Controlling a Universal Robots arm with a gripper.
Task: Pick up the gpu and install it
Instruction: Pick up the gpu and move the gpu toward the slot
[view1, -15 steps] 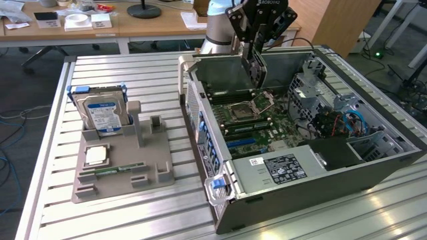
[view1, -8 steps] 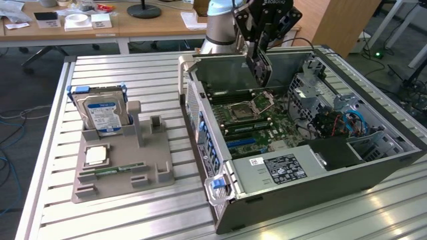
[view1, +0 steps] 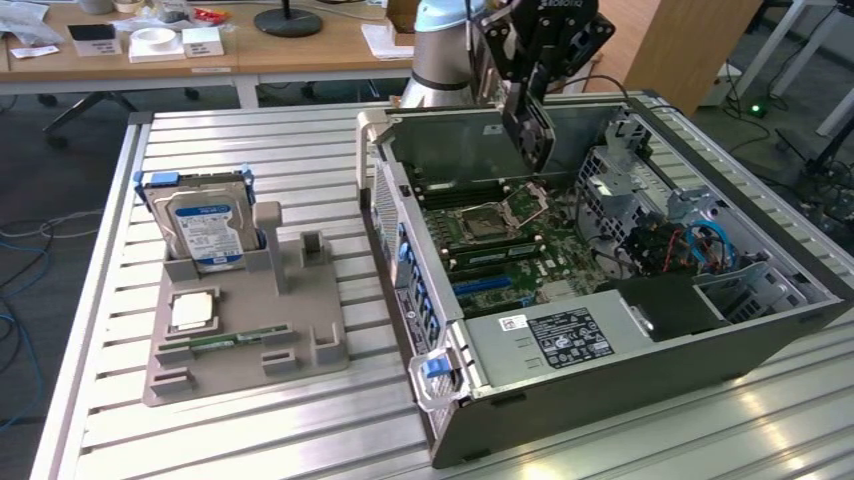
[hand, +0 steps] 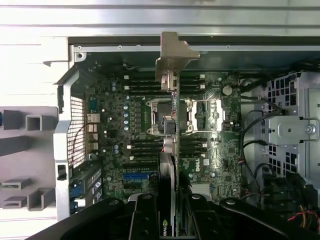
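The gripper (view1: 527, 95) pinches the graphics card (view1: 530, 135) between its two black fingers (hand: 145, 212) and holds it upright above the open computer case (view1: 747, 330). The case lies on its side, open side up, on the slatted metal worktop (view1: 307, 150), taking up the half toward the exterior view's right. The card hangs over the far part of the case, above the motherboard (view1: 507, 250) and close to the case's far wall, with its lower end about level with the case rim. It does not touch the board.

In the wrist view the card (hand: 172, 165) shows edge-on, running across the processor socket (hand: 165, 117), with its pale metal bracket (hand: 172, 55) at the end away from the gripper (hand: 172, 200), near the case wall. A blue slot (hand: 137, 176) lies on the board beside the card's line.

A power supply (view1: 561, 335) fills the near end of the case, and blue cables (view1: 707, 245) loop along its side toward the exterior view's right.

Toward the worktop's edge on the exterior view's left sits a grey holder tray (view1: 314, 345). A hard drive (view1: 207, 230) stands upright at the tray's far end, and a green memory stick (view1: 220, 340) stands on its long edge nearer the front, next to a small pale square chip (view1: 194, 312).
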